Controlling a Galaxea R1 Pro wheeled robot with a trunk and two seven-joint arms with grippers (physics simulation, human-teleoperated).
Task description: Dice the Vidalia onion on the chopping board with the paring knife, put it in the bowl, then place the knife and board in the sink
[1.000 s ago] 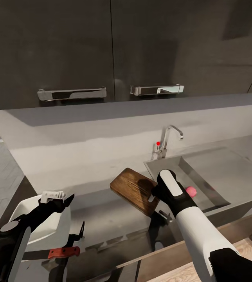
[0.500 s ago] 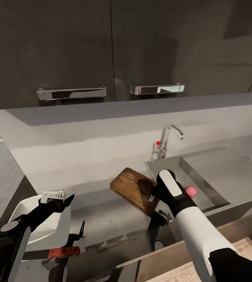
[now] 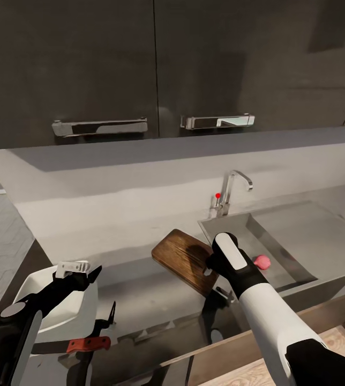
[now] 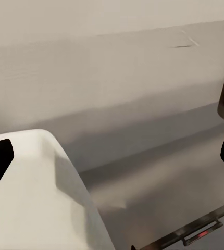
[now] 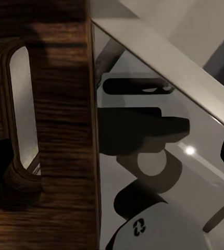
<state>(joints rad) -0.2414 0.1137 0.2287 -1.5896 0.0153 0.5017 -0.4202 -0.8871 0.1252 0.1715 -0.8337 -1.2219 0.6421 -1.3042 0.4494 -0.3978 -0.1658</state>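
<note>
Two arms over the countertop, onion in the sink.
Right gripper, grasp unclear, at the chopping board's slotted end by the sink edge; left gripper spread above the bowl.

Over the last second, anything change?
Barely. The camera shifted a little, so the whole head view slid slightly. The right tool stays at the handle end of the board, the onion still lies in the sink, and the left tool still hangs over the bowl, with the knife below it.
</note>
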